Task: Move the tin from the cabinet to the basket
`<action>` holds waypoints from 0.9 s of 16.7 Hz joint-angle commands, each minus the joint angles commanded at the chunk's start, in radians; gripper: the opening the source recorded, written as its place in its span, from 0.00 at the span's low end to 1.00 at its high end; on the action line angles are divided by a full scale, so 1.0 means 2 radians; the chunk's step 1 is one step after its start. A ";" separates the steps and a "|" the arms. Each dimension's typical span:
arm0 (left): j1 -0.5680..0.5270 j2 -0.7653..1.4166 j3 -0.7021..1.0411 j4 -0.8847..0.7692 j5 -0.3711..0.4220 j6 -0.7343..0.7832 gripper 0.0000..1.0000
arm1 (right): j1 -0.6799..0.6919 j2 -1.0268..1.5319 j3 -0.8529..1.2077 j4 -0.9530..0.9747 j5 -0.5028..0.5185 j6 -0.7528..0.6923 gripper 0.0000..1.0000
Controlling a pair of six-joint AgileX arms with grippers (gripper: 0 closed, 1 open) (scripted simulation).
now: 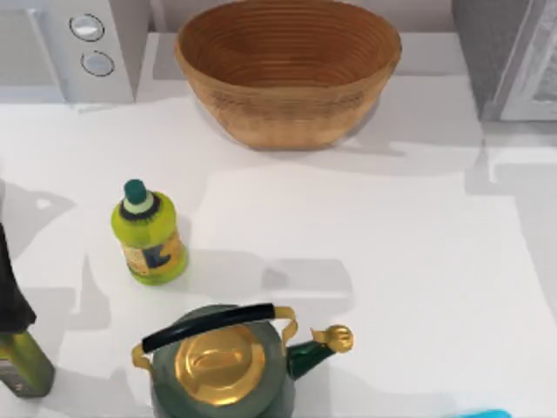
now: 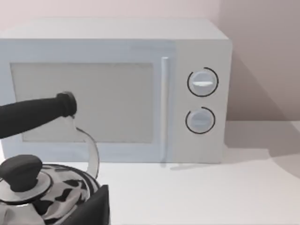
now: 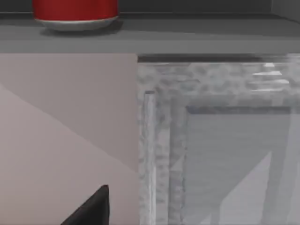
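- Top view: basket (image 1: 287,74) sits at upper centre of the frame on the white table (image 1: 392,261). Inside I see just its ribbed coils, nothing in it.
- White appliance with two round knobs (image 1: 91,43) is at upper left, just beside the basket's left rim. Door shut in the left wrist view (image 2: 112,89).
- Cabinet (image 1: 513,57) is at upper right, grey body with a paler panelled door. It stands near the basket's right side, not touching it.
- Right wrist view: tin (image 3: 75,14) stands upright on a grey shelf surface of the cabinet (image 3: 187,40), at the upper left of that frame. Only its red lower side and pale bottom rim are in frame; the top is cut off.
- Same view: the pale panelled door (image 3: 215,140) fills the right half below the shelf. A dark fingertip (image 3: 93,208) of the right gripper pokes in at the lower edge, well apart from the tin. Cannot tell if the fingers are apart or together.
- Yellow-green bottle (image 1: 150,233) with a dark green cap stands left of centre in the top view, cap on.
- Green kettle (image 1: 222,366) with gold lid, black handle and gold-tipped spout is at lower centre, lid on.
- An olive bottle (image 1: 22,361) is at the lower left edge, partly behind a dark shape.
- Left wrist view: a patterned kettle (image 2: 42,187) with black knob and handle is at lower left, in front of the appliance. A dark fingertip (image 2: 96,208) of the left gripper is just beside it; cannot tell its state.
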 joint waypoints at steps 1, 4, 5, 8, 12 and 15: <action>0.000 0.000 0.000 0.000 0.000 0.000 1.00 | 0.005 0.034 0.049 -0.010 0.005 0.001 1.00; 0.000 0.000 0.000 0.000 0.000 0.000 1.00 | 0.018 0.127 0.179 -0.038 0.019 0.002 1.00; 0.000 0.000 0.000 0.000 0.000 0.000 1.00 | 0.021 0.155 0.215 -0.047 0.023 0.002 1.00; 0.000 0.000 0.000 0.000 0.000 0.000 1.00 | 0.030 0.221 0.296 -0.071 0.033 0.003 1.00; 0.000 0.000 0.000 0.000 0.000 0.000 1.00 | 0.035 0.258 0.334 -0.084 0.038 0.002 1.00; 0.000 0.000 0.000 0.000 0.000 0.000 1.00 | 0.035 0.258 0.334 -0.084 0.038 0.002 1.00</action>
